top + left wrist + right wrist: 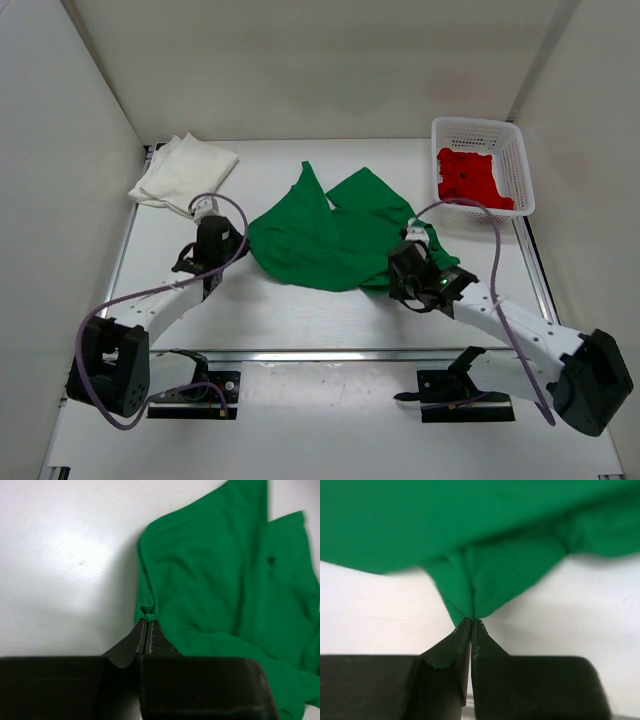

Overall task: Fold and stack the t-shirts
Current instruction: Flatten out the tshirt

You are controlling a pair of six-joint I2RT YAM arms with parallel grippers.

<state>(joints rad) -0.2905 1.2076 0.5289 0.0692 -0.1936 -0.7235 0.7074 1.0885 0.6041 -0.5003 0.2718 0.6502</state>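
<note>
Working the green t-shirt [335, 235] right now, rumpled mid-tabletop [300, 320]. Pinched tight at its left edge by the left hand [147, 621] and at the near right edge by the right hand [472, 622]. Probably spreading it flat before folding. Next up: pull apart evenly, keep it taut, lay it down smooth. Seemingly got the white t-shirt [183, 172] folded at far left; yet to do the red t-shirt [472, 178] in the basket [520, 150].
</note>
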